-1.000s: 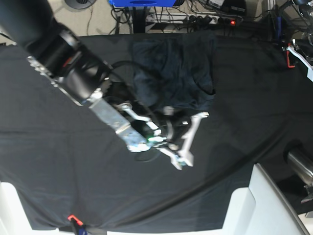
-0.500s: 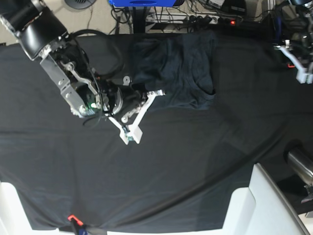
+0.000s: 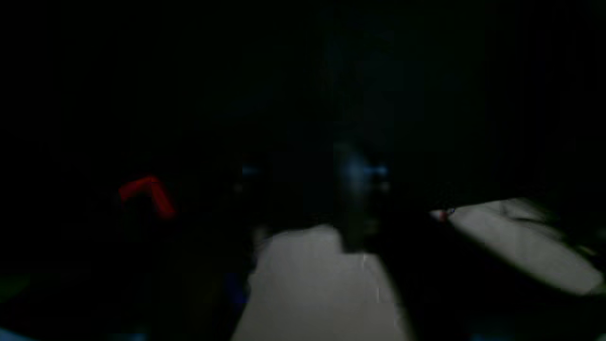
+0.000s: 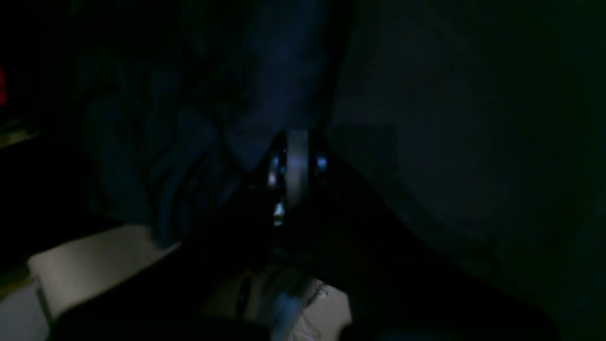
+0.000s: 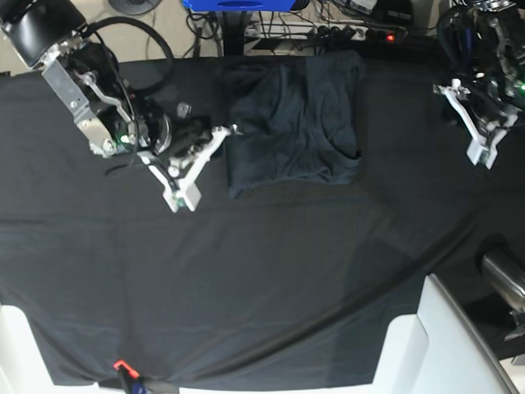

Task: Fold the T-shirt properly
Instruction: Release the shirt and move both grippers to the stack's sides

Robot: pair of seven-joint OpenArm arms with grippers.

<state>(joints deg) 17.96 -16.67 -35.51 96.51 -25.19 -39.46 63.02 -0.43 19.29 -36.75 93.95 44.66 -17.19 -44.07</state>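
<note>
The right arm (image 5: 78, 78) is black at the upper segment, then bare grey metal plates with screws, a small green light and looping black cables. Its gripper (image 5: 197, 168) has white angular fingers. The left arm (image 5: 492, 61) shows dark housing, tangled cables and a green light, with a similar white-fingered gripper (image 5: 472, 123).

Right end effector (image 5: 199, 161) closed; left end effector (image 5: 469, 119) raised, fingers parted.

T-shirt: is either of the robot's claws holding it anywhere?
Nothing is held. The T-shirt lies folded on the table cloth. The shut right gripper sits off its edge, empty, and the left gripper is well clear of it.
</note>
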